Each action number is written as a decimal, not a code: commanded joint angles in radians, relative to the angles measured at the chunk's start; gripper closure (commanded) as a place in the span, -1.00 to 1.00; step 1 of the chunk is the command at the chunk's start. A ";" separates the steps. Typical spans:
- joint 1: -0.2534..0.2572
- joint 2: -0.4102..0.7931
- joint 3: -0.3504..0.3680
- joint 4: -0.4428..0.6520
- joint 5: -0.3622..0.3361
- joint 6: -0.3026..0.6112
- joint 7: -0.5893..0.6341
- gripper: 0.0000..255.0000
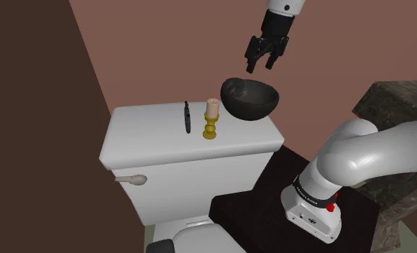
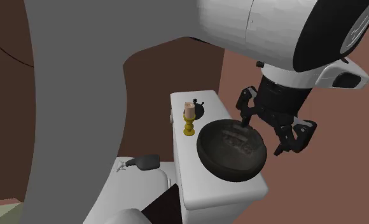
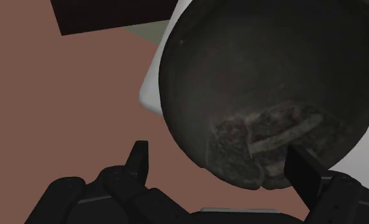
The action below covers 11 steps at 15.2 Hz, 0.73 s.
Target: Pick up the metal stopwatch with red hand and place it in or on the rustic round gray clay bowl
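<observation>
Shows gripper (image 1: 261, 66) upper centre of shoulder view, spread wide, gripping nothing, above dark bowl (image 1: 250, 100). Shows stopwatch (image 1: 188, 117) mid-frame on white tank lid (image 1: 149, 133), left of candle (image 1: 211, 118).

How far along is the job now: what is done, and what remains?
Nothing looks done: the stopwatch sits on the toilet tank lid beside the candle. The hand, open and empty, hangs above the bowl. Grasping and placing remain.

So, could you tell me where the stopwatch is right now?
In the shoulder view the dark stopwatch sits on the white toilet tank lid, just left of the candlestick, with the dark bowl further right.
</observation>
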 commanded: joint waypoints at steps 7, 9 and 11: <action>0.008 0.103 0.154 0.056 0.089 -0.001 0.248 -1.00; 0.008 0.151 0.203 0.087 0.114 0.002 0.330 -1.00; 0.007 0.204 0.250 0.124 0.135 0.006 0.412 -1.00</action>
